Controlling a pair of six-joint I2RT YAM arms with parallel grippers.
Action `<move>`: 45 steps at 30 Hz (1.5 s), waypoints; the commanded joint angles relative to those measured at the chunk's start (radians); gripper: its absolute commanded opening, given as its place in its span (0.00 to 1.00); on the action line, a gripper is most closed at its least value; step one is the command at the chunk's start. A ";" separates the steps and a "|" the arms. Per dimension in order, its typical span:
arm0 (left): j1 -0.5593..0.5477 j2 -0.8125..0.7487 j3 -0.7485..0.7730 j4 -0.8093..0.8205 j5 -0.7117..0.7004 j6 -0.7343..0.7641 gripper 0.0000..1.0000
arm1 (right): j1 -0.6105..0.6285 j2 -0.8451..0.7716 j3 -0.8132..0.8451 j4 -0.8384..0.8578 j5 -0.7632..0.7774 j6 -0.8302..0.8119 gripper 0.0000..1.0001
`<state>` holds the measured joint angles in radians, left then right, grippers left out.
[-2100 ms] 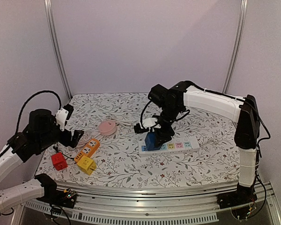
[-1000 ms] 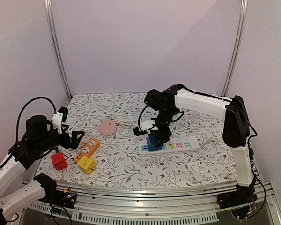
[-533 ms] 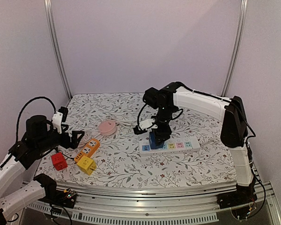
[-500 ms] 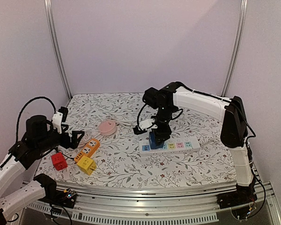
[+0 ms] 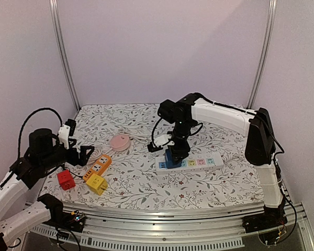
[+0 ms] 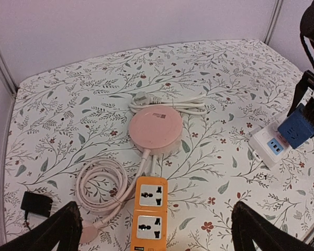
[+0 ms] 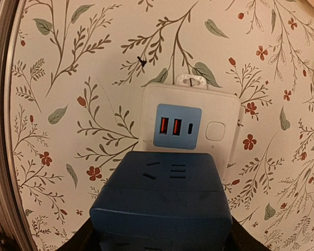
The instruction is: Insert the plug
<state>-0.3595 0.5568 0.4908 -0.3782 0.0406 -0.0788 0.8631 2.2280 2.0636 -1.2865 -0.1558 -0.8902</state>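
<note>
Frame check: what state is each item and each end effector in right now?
white power strip: flat, USB end uncovered.
blue plug cube: gripped, tilted over the white power strip; unclear whether it is seated.
right end effector: shut on blue plug cube.
left end effector: open, empty.
orange power strip: flat, sockets free.
pink cord: coiled.

The desk (image 5: 214, 185) is covered edge to edge by a white cloth (image 5: 138, 183) printed with leafy sprigs and small red flowers, and a metal rail (image 5: 172, 215) runs along its near edge. Plain pale lilac walls (image 5: 162, 52) enclose it at the back and both sides, with two bare metal posts (image 5: 64, 52) standing at the rear corners. Lighting is soft and even, shadows faint.
</note>
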 commanded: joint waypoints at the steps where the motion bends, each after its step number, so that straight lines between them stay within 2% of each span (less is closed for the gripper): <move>1: 0.014 0.000 -0.014 0.019 0.004 0.007 0.99 | -0.013 0.033 0.011 -0.013 -0.018 0.015 0.00; 23: 0.017 0.012 -0.012 0.026 0.004 0.013 0.99 | -0.019 0.095 -0.021 -0.035 0.032 0.043 0.00; 45: 0.024 0.028 -0.022 0.067 0.015 0.017 1.00 | -0.016 0.024 -0.077 -0.007 0.011 0.054 0.00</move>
<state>-0.3466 0.5812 0.4870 -0.3336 0.0486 -0.0746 0.8497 2.2314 2.0418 -1.2686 -0.1528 -0.8555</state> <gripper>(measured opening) 0.995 0.595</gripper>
